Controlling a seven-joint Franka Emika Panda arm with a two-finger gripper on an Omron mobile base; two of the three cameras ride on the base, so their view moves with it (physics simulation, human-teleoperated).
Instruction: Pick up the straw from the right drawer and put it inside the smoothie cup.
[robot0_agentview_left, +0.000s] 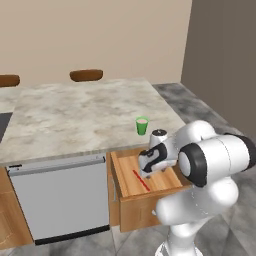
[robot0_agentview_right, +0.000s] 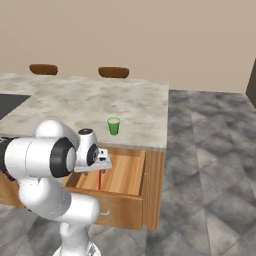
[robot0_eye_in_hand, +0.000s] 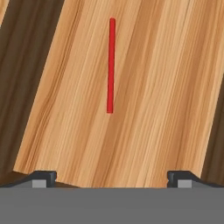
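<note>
Across the middle of both base views a pale marbled worktop (robot0_agentview_left: 85, 115) is spread, with two brown chair backs (robot0_agentview_left: 86, 75) seen beyond its far edge. Below its front edge, in the left base view, a grey dishwasher panel (robot0_agentview_left: 60, 197) with a long handle is set, and just to the right of it the right drawer (robot0_agentview_left: 145, 202) is pulled out, its light-brown wooden floor laid bare. Over the open drawer the white arm (robot0_agentview_left: 210, 160) is bent, and the pincer (robot0_agentview_left: 146, 172) is held low above the drawer floor; in the hand view its two dark tips (robot0_eye_in_hand: 43, 178) are spread wide apart, with nothing pinched between them. On the worktop, close to the front edge and behind the drawer, the smoothie cup (robot0_agentview_left: 142, 125) is stood upright, green with a pale rim, well apart from the pincer. On the drawer floor the straw (robot0_eye_in_hand: 110, 65) is laid flat, a thin red stick roughly along the wood grain, ahead of the spread tips and roughly midway between them, touched by neither. In the right base view the straw (robot0_agentview_right: 99, 179) is seen just below the hand.
</note>
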